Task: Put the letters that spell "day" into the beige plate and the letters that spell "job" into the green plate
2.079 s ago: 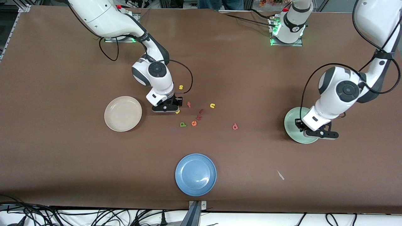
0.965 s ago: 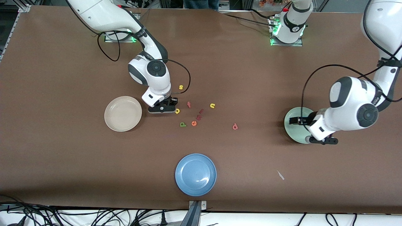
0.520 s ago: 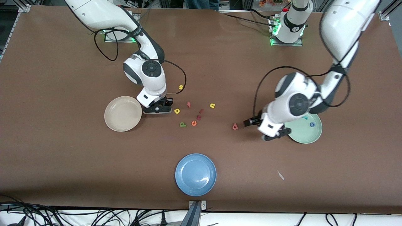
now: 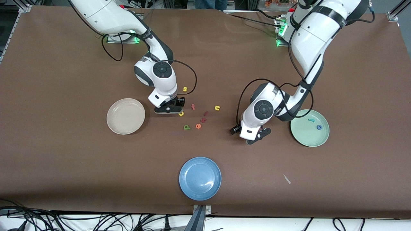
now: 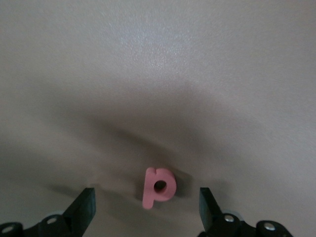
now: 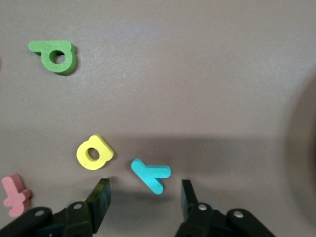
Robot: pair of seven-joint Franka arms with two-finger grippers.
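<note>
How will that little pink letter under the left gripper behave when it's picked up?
The pink letter looks like thick foam, so probably very light and slightly squashy. Lying flat, it shouldn't roll, but it may skid on the table if the left gripper closes unevenly.

A high front camera faces both arms across the whole table (image 4: 64,160), while each wrist camera looks straight down, close to that tabletop.

Both hands are low over the table, fingers apart: the left hand (image 5: 147,210) straddles the pink "p" (image 5: 159,187), the right hand (image 6: 144,200) the teal "y" (image 6: 151,175).
</note>
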